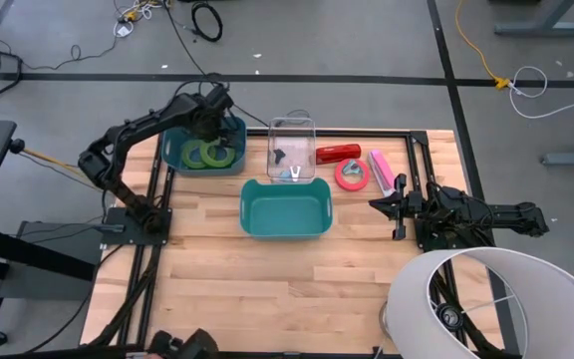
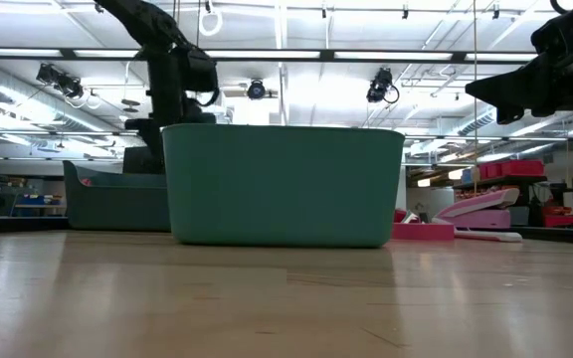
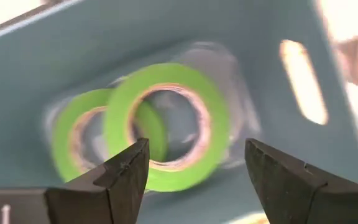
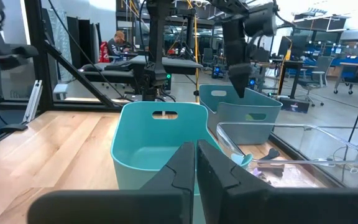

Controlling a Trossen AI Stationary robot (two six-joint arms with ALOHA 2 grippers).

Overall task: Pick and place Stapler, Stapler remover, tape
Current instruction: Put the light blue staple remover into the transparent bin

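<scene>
Left gripper (image 3: 194, 174) hangs partly open over the grey-blue bin (image 1: 232, 128) upper left of center, holding nothing. Both green tape rolls (image 1: 205, 154) lie inside, so looks like sorting. Pink roll (image 1: 352, 175) waits right of the clear bin; right gripper (image 1: 379, 206) parked shut.

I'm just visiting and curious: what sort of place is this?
Probably a robotics lab in an open workshop: two arms at a wooden table, ceiling lights overhead, desks and chairs behind.

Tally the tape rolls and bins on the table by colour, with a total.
Green tape rolls: 2, both in the grey-blue bin.
Pinkish-red tape roll: 1, on the table.
Grey-blue bin: 1.
Teal bin: 1.
Clear bin: 1.
Total: 6.
</scene>
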